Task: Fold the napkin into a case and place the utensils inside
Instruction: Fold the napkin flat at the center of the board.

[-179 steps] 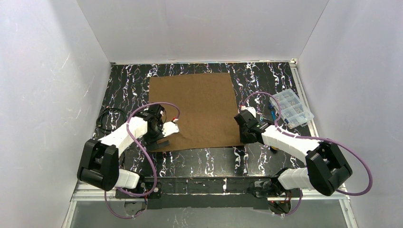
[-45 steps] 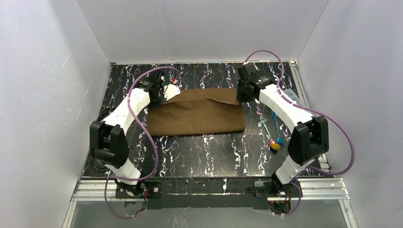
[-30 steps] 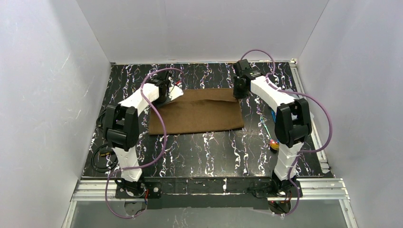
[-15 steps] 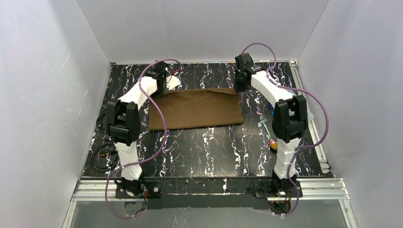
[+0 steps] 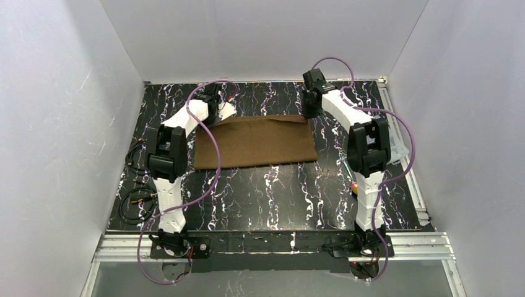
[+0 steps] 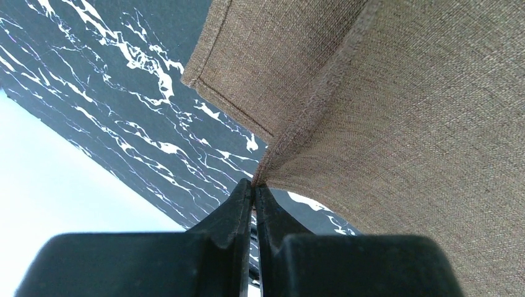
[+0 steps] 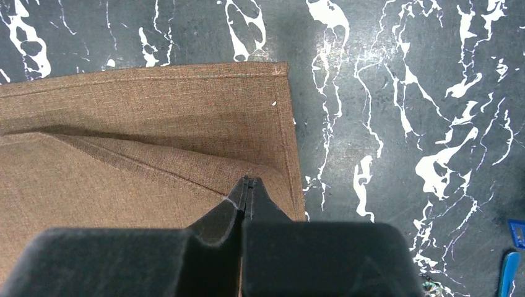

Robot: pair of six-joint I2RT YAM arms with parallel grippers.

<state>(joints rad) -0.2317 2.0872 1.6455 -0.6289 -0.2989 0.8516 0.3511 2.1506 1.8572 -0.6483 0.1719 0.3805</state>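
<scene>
Black counter (image 5: 266,198) is carrying the folded napkin (image 5: 260,145); I'm seeing left jaws, right jaws pinching its eleven and one o'clock corners.

Napkin (image 5: 254,142): brown woven cloth, stitched hem, folded once into wide rectangle of two layers, fold along near edge. Lies on far half of table (image 5: 272,198), about centre. Lower layer flat. Upper layer not flat: both far corners raised, pinched by left gripper (image 6: 252,185) and right gripper (image 7: 247,180). Blue utensil (image 7: 509,272) lies right of napkin, apart from it. Red-pink utensil (image 5: 355,185) nearer, mostly hidden.
</scene>
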